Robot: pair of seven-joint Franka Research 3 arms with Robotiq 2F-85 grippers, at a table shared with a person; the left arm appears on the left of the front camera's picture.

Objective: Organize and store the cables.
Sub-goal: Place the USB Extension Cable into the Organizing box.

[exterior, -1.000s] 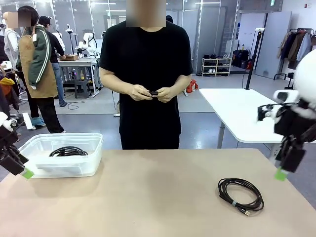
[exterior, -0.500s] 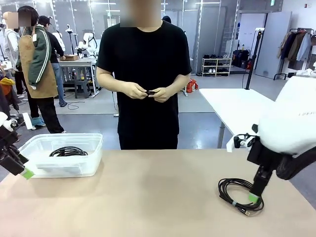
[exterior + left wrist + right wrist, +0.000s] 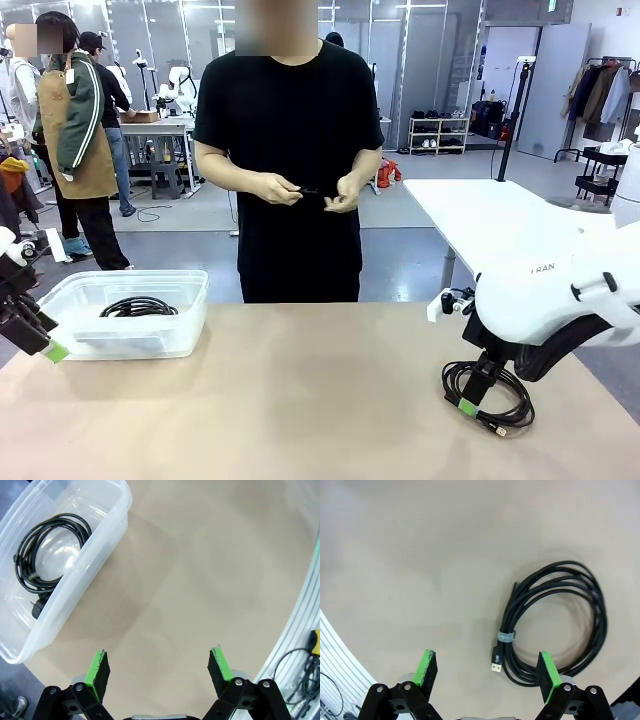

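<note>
Cable coil (image 3: 506, 625) is lying on the table's (image 3: 300, 400) right side while the right gripper (image 3: 486, 655), having swung down, is hovering wide open and empty, apparently just above it, readying a grasp.

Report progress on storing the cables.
Done: one coiled cable lies in the clear bin. In hand: the right gripper is open over the banded coil on the table, nothing gripped. Left: grasp that coil and bin it; the person holds a small black item.
</note>
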